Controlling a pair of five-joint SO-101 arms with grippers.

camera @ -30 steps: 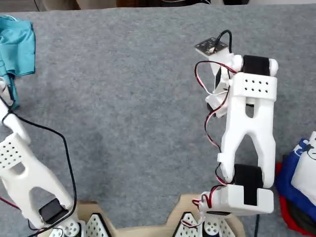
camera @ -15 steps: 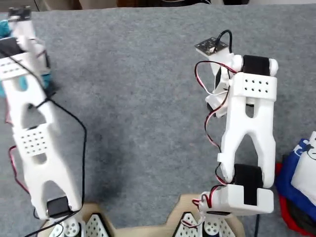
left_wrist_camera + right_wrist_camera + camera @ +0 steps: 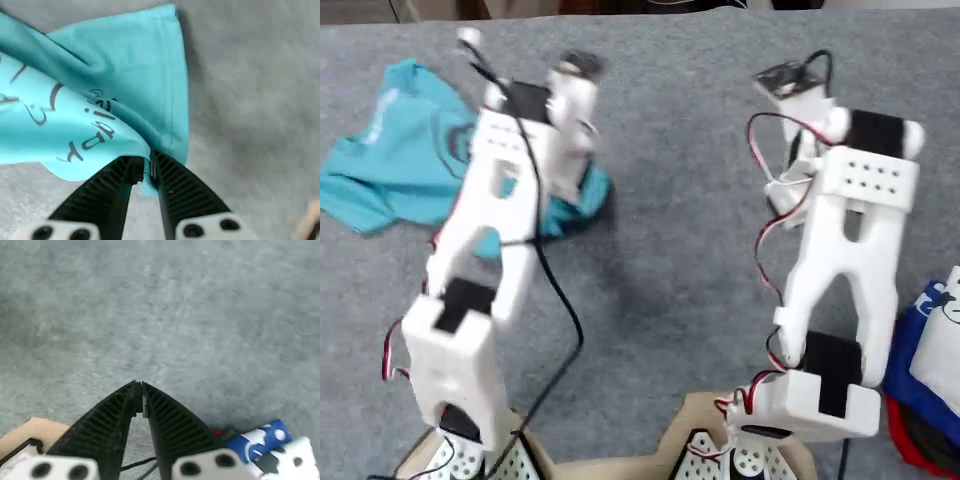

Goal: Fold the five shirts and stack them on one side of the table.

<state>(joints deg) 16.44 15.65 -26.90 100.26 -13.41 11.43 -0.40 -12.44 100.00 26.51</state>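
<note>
A teal shirt (image 3: 405, 165) with dark print lies spread over the far left of the grey table (image 3: 670, 260). One corner of it is drawn out toward the middle, under the left arm (image 3: 495, 230). My left gripper (image 3: 148, 164) is shut on the edge of that teal shirt (image 3: 95, 100), pinching a fold of the cloth between its black fingers. My right gripper (image 3: 139, 390) is shut with nothing in it, hanging over bare table. The right arm (image 3: 845, 240) stands at the right side of the table.
A pile of shirts in blue, white and red (image 3: 930, 370) sits at the table's near right edge; its blue shirt (image 3: 255, 437) shows beside the right gripper. Both arm bases (image 3: 720, 450) stand at the near edge. Loose cables hang from the arms.
The left arm swung from the far left edge toward the table's middle, dragging the teal shirt with it and spreading it out. The right arm shifted slightly to the right.
</note>
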